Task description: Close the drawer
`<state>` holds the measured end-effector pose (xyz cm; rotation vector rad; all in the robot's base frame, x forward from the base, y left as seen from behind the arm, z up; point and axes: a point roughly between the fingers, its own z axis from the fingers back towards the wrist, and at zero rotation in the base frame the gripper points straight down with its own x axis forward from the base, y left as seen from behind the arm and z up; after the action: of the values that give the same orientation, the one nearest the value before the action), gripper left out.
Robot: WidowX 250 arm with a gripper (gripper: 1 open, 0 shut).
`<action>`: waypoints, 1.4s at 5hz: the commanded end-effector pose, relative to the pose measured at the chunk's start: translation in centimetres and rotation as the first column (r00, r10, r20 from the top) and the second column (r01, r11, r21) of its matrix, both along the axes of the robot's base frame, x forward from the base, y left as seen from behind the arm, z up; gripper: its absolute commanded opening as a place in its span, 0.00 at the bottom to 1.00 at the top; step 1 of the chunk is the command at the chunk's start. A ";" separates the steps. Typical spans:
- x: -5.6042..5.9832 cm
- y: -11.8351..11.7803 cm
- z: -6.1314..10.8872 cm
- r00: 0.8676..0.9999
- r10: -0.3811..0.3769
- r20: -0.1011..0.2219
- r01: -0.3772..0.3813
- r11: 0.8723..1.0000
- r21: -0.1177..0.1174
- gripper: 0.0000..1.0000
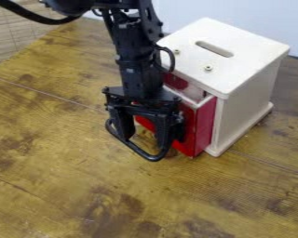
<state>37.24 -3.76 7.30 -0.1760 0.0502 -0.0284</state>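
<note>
The red drawer (199,118) sticks out a little from the cream-white cabinet (234,65), its pale inside showing as a thin strip at the top. Its black looped bar handle (149,151) reaches forward and down toward the table. My gripper (144,127) hangs directly in front of the drawer's face, over the handle, with its black fingers (119,126) spread apart and pointing down. It is open and holds nothing. The arm hides the left part of the drawer front.
The cabinet stands on a worn wooden table (64,186), with a slot (215,47) in its top. A woven mat (15,28) lies at the back left corner.
</note>
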 end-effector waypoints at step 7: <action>-1.8 -0.8 -3.5 0.993 0.103 -0.055 -0.102 0.994 0.032 1.00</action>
<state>37.17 -5.28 5.89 -0.1672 0.0126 0.0301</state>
